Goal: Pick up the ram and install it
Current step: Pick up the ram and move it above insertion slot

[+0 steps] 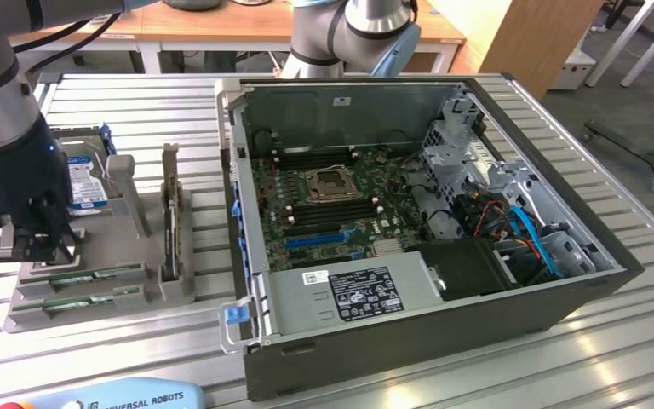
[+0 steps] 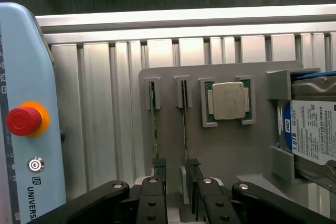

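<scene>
Pincer [image 1: 34, 247] is partly open, holding nothing. Its black fingers [image 2: 159, 169] hang over the ends of the thin green ram [image 2: 185, 124] and a twin stick [image 2: 154, 124], both on edge in a matte grey holder [image 2: 220, 150] on the ribbed aluminium worktop [image 2: 100, 119]. The arm [image 1: 3, 145] points straight down.

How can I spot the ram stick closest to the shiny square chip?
Look at the grey tray beside the open computer case. Two thin green sticks stand on edge in neighbouring slots there. The ram is the one right next to the silver processor chip; the other stick sits farther away.
</scene>
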Robot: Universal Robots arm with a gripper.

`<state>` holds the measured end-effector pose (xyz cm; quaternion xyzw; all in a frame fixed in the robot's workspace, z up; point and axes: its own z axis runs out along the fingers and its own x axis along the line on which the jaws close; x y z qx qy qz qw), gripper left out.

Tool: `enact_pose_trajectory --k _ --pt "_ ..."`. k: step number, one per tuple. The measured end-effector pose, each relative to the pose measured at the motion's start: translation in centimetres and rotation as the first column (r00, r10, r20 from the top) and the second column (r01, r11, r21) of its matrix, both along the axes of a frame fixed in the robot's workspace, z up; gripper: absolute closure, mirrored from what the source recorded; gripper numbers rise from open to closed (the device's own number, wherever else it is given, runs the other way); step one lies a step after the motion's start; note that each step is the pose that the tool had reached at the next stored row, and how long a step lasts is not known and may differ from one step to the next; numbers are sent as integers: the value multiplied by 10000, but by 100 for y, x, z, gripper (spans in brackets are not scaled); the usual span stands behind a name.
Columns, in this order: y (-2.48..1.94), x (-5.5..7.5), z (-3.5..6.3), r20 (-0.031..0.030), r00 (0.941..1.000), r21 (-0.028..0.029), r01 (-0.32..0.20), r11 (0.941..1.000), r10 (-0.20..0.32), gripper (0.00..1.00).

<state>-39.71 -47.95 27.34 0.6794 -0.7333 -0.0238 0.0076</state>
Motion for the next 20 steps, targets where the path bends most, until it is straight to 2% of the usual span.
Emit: enact_pose_trajectory --k 7,14,20 --pt "-5 0 -18 2 10000 0 2 10000 -2 71" --pt "-94 -2 -17 0 10000 -1 1 10000 -1 71" --pt "-102 -2 -27 2 10000 1 0 10000 0 71"
